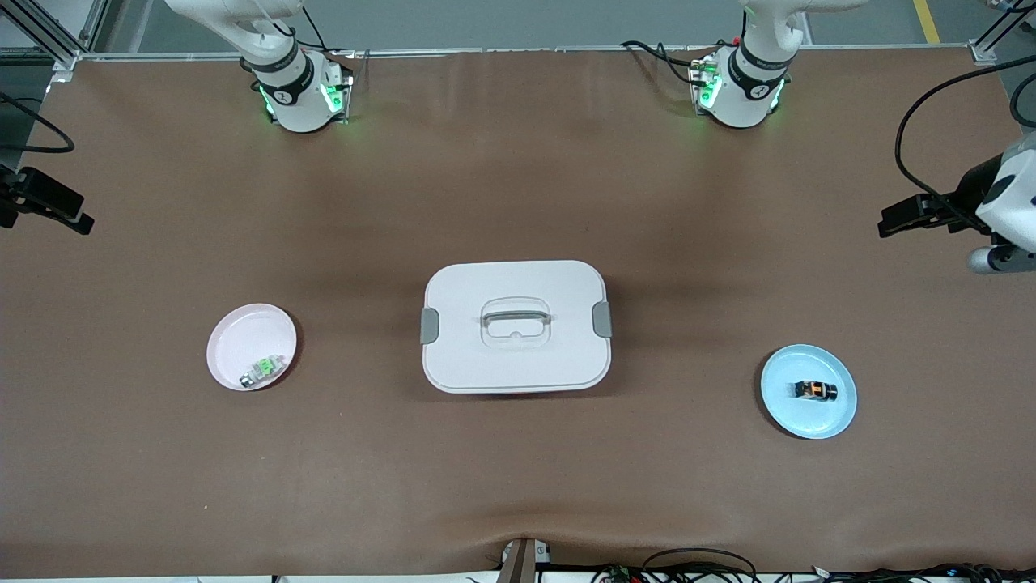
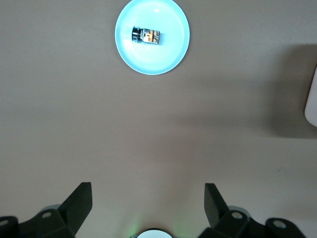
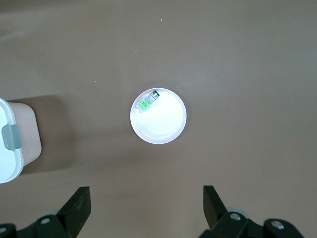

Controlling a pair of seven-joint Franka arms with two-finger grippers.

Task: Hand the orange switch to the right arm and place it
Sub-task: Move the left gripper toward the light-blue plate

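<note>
Still untouched, the orange switch (image 1: 814, 390) lies on the blue plate (image 1: 789, 413) — tiny, so the spread left gripper (image 2: 147, 201) could nudge it aside; the right gripper (image 3: 146, 201) waits, spread.

Orange switch (image 2: 146, 35) on blue plate (image 2: 168, 54)

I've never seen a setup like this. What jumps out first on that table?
A big white lidded box sits mid-table. Beside it, toward the left arm's end, a blue plate holds the orange switch; toward the right arm's end, a pink plate holds a green part. Both arms wait, the left gripper and right gripper open and empty above the table.
</note>
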